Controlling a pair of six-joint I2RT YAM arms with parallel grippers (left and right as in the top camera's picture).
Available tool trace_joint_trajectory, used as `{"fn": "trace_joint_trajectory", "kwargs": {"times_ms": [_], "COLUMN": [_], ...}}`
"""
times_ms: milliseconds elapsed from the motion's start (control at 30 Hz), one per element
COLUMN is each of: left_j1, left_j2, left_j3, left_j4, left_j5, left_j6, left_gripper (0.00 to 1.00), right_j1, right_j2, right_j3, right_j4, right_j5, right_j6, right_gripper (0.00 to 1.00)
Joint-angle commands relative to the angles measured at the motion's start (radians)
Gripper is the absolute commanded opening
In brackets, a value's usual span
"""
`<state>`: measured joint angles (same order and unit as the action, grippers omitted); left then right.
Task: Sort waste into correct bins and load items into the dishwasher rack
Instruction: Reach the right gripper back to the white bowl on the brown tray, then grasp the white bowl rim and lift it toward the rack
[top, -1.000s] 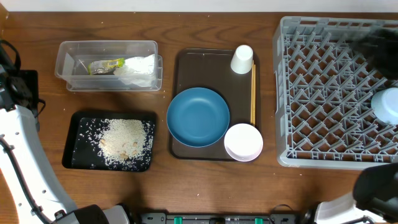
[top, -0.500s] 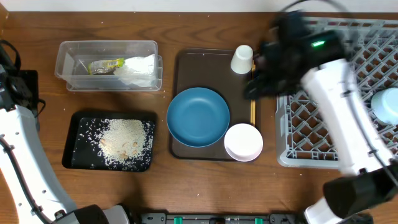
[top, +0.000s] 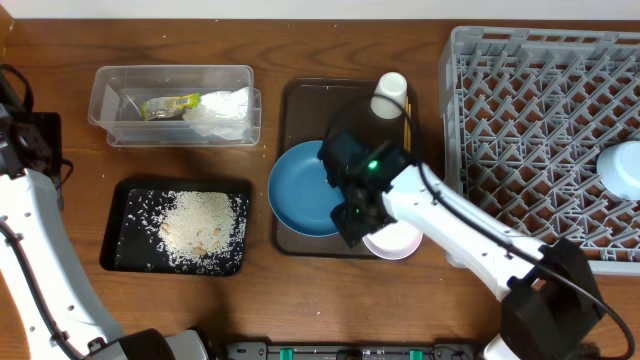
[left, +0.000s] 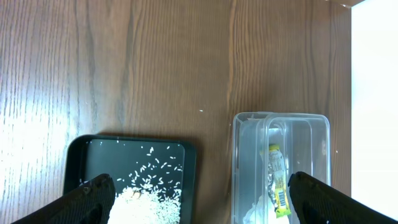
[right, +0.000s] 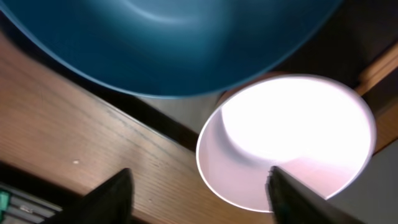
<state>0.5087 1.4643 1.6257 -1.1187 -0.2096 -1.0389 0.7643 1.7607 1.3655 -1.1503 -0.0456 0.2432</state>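
My right gripper (top: 355, 222) hangs open over the brown tray (top: 300, 100), at the seam between the blue bowl (top: 305, 190) and the white bowl (top: 398, 240). In the right wrist view the white bowl (right: 292, 137) has its near rim between the spread fingers of the right gripper (right: 202, 186), and the blue bowl (right: 168, 43) fills the top. A white cup (top: 390, 95) and chopsticks (top: 407, 125) lie at the tray's far right. My left gripper (left: 202, 190) is open above the table, holding nothing.
The grey dishwasher rack (top: 540, 150) stands at the right with a pale blue cup (top: 622, 170) in it. A clear container (top: 175, 105) holds wrappers at the back left. A black tray of rice (top: 180, 225) sits in front of it.
My right arm has swung left from over the rack, across the cup, and come down over the tray by the two bowls. The left arm has not moved.
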Motion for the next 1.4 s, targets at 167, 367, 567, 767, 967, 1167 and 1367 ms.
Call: {"fn": "trace_joint_trajectory", "kwargs": {"times_ms": [167, 367, 567, 767, 967, 1167, 1367], "left_j1": [0.003, 0.003, 0.003, 0.003, 0.003, 0.003, 0.003], "left_j2": [0.004, 0.004, 0.004, 0.004, 0.004, 0.004, 0.004], "left_j3": [0.0, 0.0, 0.0, 0.0, 0.0, 0.0, 0.0], "left_j4": [-0.003, -0.003, -0.003, -0.003, -0.003, -0.003, -0.003], "left_j5": [-0.012, -0.012, -0.012, -0.012, -0.012, -0.012, -0.012], "left_j6": [0.01, 0.01, 0.01, 0.01, 0.01, 0.01, 0.01], "left_gripper": [0.92, 0.92, 0.92, 0.92, 0.92, 0.92, 0.92], "right_j1": [0.06, 0.062, 0.061, 0.061, 0.038, -0.072, -0.308], "right_j2": [0.0, 0.0, -0.001, -0.001, -0.001, -0.001, -0.032], "right_j3": [-0.161, -0.287, -0.28, -0.181, -0.003, 0.23, 0.45], "right_j4": [0.105, 0.249, 0.273, 0.183, -0.008, -0.247, -0.277], "right_j5": [0.024, 0.019, 0.019, 0.019, 0.064, 0.291, 0.364], "right_j6": [0.068, 0.101, 0.13, 0.129, 0.119, 0.134, 0.152], "right_gripper": [0.56, 0.52, 0.22, 0.01, 0.01, 0.01, 0.01]}}
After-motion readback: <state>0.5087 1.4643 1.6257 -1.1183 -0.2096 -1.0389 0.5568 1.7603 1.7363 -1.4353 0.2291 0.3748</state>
